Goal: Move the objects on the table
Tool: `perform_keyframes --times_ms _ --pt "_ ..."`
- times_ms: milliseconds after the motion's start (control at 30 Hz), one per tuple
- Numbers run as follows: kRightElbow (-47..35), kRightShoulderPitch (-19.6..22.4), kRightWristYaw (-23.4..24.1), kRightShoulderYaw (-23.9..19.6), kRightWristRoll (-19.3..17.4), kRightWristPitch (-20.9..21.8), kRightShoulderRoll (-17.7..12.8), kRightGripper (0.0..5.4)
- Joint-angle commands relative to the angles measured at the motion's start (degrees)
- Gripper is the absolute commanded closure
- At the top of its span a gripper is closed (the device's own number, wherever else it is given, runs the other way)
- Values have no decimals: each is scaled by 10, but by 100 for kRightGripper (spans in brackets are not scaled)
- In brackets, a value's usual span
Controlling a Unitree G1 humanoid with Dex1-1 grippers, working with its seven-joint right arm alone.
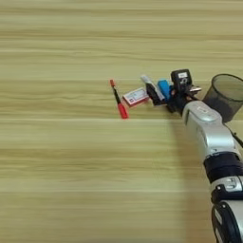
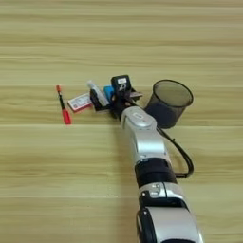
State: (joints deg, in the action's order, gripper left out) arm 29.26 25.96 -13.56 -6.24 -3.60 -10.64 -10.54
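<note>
Small desk items lay in a loose row near the middle of the table [image 2: 42,180], a wide pale wood-grain surface with horizontal streaks. Farthest left was a thin black pen [image 2: 61,104] with a red cap, then a small flat white-and-red box [image 2: 79,102], then a slim white marker [image 2: 96,92], tilted. A blue oblong block [image 2: 108,91] sat against the gripper [image 2: 114,100], whose black fingers crowded the marker and block; they were parted wide. Right of the silver forearm [image 2: 142,137] stood a round black mesh cup [image 2: 169,103], upright.
</note>
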Motion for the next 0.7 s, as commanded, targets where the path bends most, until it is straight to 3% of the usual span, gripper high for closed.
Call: perform_keyframes --times_ms 33,700 --pt "-15 55 18 -10 1 21 -17 2" --pt "22 65 33 3 21 10 -23 2"
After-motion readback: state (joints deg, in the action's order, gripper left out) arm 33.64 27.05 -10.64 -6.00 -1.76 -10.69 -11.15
